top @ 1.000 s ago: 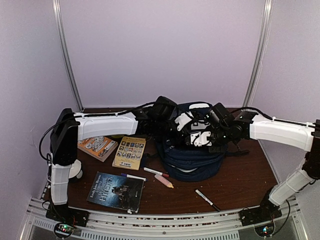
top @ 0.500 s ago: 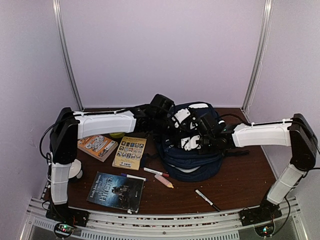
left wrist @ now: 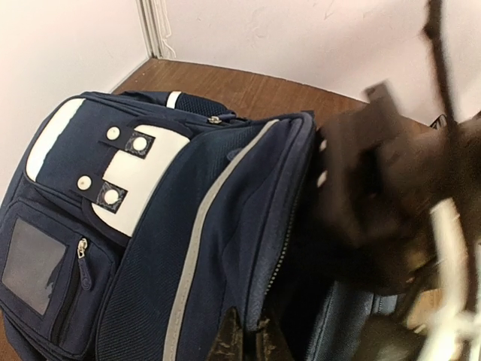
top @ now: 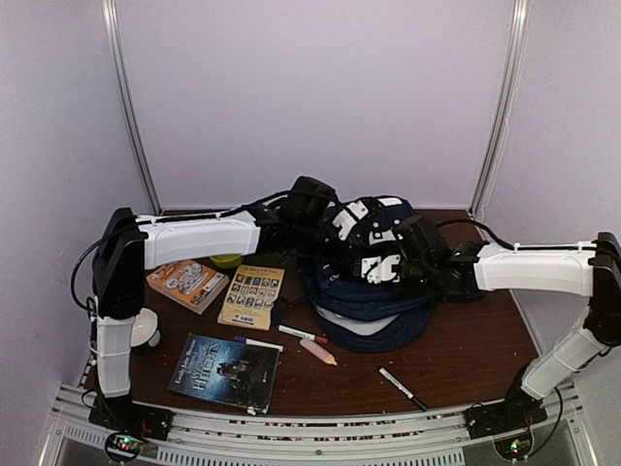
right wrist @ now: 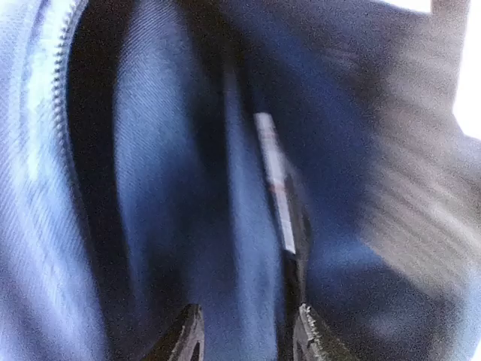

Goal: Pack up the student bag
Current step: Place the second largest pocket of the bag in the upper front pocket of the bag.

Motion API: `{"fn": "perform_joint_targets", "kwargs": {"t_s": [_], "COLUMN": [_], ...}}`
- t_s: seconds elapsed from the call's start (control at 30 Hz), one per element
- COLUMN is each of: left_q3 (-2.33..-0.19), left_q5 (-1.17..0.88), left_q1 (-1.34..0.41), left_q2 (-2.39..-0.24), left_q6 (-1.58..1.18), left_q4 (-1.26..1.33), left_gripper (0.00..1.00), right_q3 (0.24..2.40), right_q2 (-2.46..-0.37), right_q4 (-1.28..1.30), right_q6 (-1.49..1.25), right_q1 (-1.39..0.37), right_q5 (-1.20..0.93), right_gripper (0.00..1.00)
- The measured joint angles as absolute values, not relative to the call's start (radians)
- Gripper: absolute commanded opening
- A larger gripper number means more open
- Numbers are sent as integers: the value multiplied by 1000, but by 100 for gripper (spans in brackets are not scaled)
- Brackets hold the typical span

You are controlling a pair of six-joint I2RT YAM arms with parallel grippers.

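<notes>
The left pincer (left wrist: 244, 336) is closed narrow on the zipper edge of the bag (left wrist: 150, 226), and the fabric rim is pinched between its dark fingertips. The bag's main opening is held apart at that edge. The right pincer (right wrist: 244, 340) is set inside that opening. Its jaws are parted, and blue lining is seen between them. A marker (right wrist: 276, 188), slim and white with a dark end, is seen inside the bag, laid along a fold of the lining. Its lower end is just beside one finger, but whether it is touched cannot be told through the blur.

The bag is placed on the brown surface (top: 475, 354), at the middle towards the back, and both arms are met over its top. To its left an orange book (top: 187, 283) and a yellow book (top: 251, 296) are laid side by side, with a dark book (top: 224, 369) nearer the front edge. Between the books and the bag a white marker (top: 303, 335) and a pink marker (top: 318, 351) are laid close together. A pen (top: 402, 386) is laid apart from them, in front of the bag.
</notes>
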State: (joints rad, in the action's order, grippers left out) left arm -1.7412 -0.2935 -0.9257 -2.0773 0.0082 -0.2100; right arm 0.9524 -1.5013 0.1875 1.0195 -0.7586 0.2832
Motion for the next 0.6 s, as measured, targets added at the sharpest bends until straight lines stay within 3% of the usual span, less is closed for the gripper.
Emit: {"fn": "perform_joint_targets", "kwargs": {"t_s": [0.37,0.6], "left_q3": [-1721,-1690], "left_q5": [-303,-311], "left_q1": [-926,-927], "left_q2": [-2082,-2088], "left_q6": [-22,-41], "left_q4": [-195,-166], "left_gripper": [0,1], "right_q3": [905,834], "right_q2": [-1202,-1163], "right_q4": [510,727], "right_q6": [812,768], "right_q1": [-755,-782], "right_q5": [24,-161], "right_gripper": [42,39]}}
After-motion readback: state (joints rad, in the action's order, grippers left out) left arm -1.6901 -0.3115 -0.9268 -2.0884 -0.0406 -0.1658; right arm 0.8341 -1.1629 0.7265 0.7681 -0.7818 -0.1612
